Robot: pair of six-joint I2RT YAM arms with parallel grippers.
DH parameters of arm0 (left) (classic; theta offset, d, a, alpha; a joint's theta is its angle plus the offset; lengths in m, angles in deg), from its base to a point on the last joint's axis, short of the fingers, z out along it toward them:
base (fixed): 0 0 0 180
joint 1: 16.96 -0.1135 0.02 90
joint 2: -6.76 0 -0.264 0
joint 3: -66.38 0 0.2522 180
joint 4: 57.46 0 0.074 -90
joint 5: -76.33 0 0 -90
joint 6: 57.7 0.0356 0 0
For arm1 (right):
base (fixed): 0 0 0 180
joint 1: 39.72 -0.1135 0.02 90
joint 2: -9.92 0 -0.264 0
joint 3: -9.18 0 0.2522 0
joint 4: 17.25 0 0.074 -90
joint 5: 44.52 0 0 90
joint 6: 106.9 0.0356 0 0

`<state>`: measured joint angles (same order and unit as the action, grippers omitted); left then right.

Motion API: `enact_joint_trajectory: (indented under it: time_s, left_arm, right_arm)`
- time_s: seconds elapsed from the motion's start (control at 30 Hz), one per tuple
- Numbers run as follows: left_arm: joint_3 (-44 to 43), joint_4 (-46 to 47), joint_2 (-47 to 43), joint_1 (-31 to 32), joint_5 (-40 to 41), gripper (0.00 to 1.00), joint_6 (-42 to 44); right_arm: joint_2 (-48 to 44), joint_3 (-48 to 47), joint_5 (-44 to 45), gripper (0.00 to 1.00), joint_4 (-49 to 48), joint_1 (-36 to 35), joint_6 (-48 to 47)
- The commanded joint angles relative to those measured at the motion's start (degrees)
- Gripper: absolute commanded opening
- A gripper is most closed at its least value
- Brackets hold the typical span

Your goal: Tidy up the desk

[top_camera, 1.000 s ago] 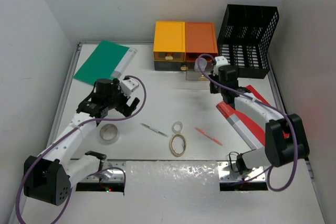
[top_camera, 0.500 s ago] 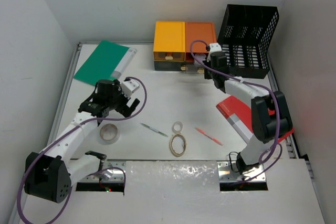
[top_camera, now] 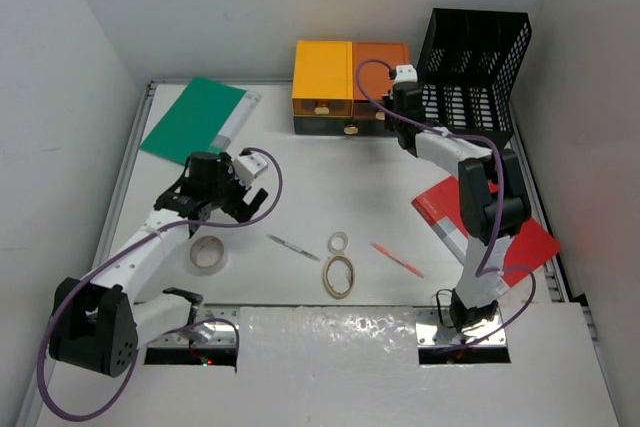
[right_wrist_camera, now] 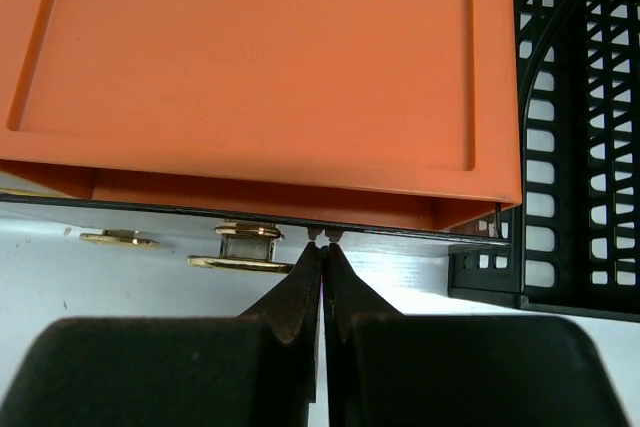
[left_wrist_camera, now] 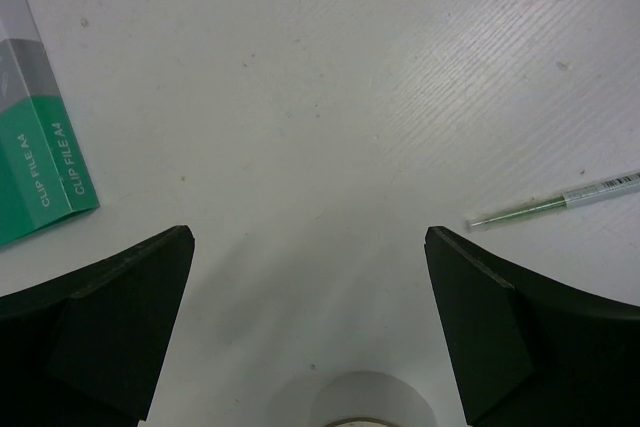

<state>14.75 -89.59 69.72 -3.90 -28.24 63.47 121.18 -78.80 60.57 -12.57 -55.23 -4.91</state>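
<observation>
The white desk holds loose items. My left gripper is open and empty, just above a roll of clear tape. In the left wrist view the open gripper frames bare desk, with the tape roll at the bottom edge. My right gripper is shut and empty. Its tips touch the lower front edge of the orange drawer box, just right of its brass handle.
A yellow drawer box stands left of the orange one, with a black mesh basket on the right. A green clip file, green pen, rubber rings, orange pen and red book lie around.
My right arm moved closer to the orange box. The drawer that stuck out now sits flush. My left gripper shifted slightly.
</observation>
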Motion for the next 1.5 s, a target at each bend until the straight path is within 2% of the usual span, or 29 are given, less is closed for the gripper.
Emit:
enact_joint_trajectory:
  time_s: [0.0,0.4,0.5,0.63,0.7,0.73,0.77,0.8,0.87,0.97,1.0,1.07,1.1,1.2,1.47]
  left_arm:
    - [0.7,2.7,-0.2,-0.4,-0.5,1.0,0.3]
    - [-0.4,1.7,-0.2,-0.4,-0.2,1.0,0.4]
    - [-0.8,2.3,0.5,-0.4,-0.3,1.0,0.2]
    - [-7.3,2.1,4.3,0.8,0.9,0.99,-1.7]
    - [-10.6,1.8,7.8,6.0,5.7,0.99,-2.9]
    - [-14.0,1.9,9.0,8.4,8.4,0.99,-3.0]
    - [-17.5,2.3,12.2,13.7,13.7,0.99,-2.9]
    - [-17.5,2.5,14.2,15.9,16.2,0.99,-3.1]
    - [-23.7,3.8,18.1,19.1,20.2,0.99,-6.0]
    - [-34.0,4.4,28.2,19.5,27.8,0.99,-14.4]
    - [-40.0,3.7,33.8,19.5,29.4,0.99,-16.4]
    - [-46.5,0.9,39.5,19.6,32.2,0.99,-22.4]
    - [-52.8,-0.3,44.7,19.6,32.6,0.99,-24.4]
    - [-61.7,-3.0,52.9,19.7,34.7,0.97,-30.4]
    - [-62.6,7.0,56.7,19.9,40.5,0.97,-35.5]
  right_arm:
    - [0.0,-2.0,0.6,0.0,-5.7,-0.6,0.4]
    - [1.8,-5.4,-2.0,0.0,-2.9,-0.2,-0.9]
    - [-1.2,-2.7,-2.6,0.0,-2.6,-0.2,-1.4]
    - [-7.4,3.8,-1.6,0.01,-1.7,-0.2,-0.9]
    - [-12.0,7.5,-1.5,0.07,-0.6,-0.2,0.1]
    - [-13.7,9.0,-1.5,0.22,-0.2,-0.1,0.6]
    - [-16.9,12.2,-1.8,0.31,-0.1,-0.1,1.4]
    - [-18.7,13.7,-1.8,0.43,-0.1,0.0,1.7]
    - [-21.9,16.7,-1.1,0.67,0.6,0.3,2.8]
    - [-27.8,22.4,2.0,0.76,1.1,0.7,3.3]
    - [-29.2,25.0,2.8,0.77,1.2,0.9,3.7]
    - [-32.9,27.2,4.1,0.78,1.3,1.4,4.1]
    - [-34.0,28.8,4.3,0.78,1.3,1.5,4.2]
    - [-37.7,31.4,5.3,0.78,1.0,2.1,4.4]
    - [-39.5,34.7,5.4,0.77,-0.1,2.3,3.2]
